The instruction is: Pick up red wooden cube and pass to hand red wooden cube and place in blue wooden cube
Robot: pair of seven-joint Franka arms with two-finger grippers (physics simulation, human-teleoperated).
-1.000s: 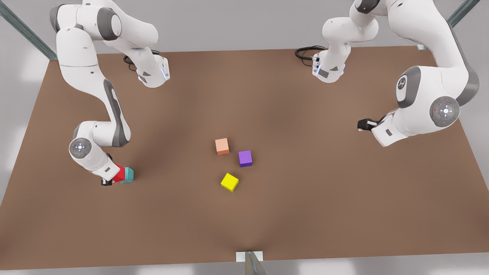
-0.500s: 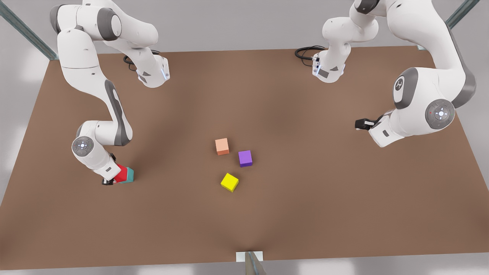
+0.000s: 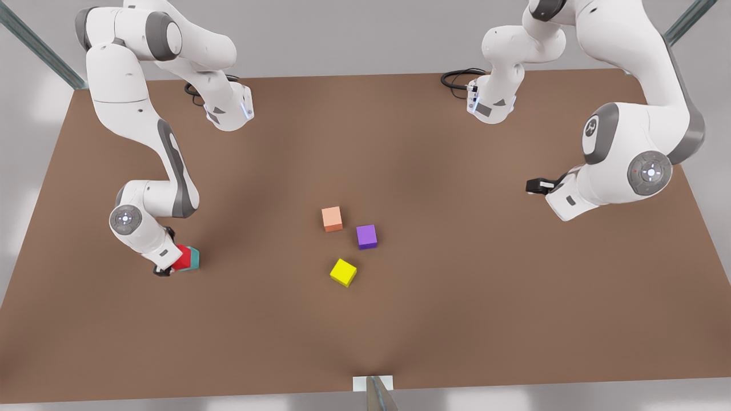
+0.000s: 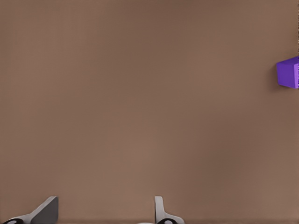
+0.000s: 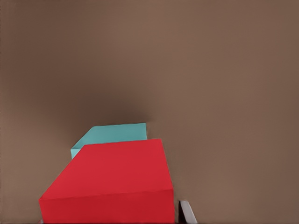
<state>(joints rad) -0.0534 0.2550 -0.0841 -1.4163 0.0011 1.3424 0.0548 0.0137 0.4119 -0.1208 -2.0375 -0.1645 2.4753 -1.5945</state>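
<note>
The red wooden cube [image 3: 183,258] is held in my right gripper [image 3: 171,264] at the front view's left, just above the table. It sits tilted against and partly over the blue wooden cube [image 3: 194,260], a teal cube resting on the table. In the right wrist view the red wooden cube [image 5: 112,186] lies between the fingers [image 5: 187,212], with the blue wooden cube [image 5: 112,135] showing just past it. My left gripper [image 3: 534,186] hangs open at the front view's right, far from both cubes; its fingertips [image 4: 46,210] have nothing between them.
A pale orange cube [image 3: 332,218], a purple cube [image 3: 366,236] and a yellow cube [image 3: 343,272] lie near the middle of the brown table [image 3: 457,297]. The purple cube [image 4: 287,72] also appears in the left wrist view. Both arm bases stand at the far edge.
My right gripper has carried the red cube a little further over the teal cube, covering more of it. The left arm has drifted slightly toward the front view's left.
</note>
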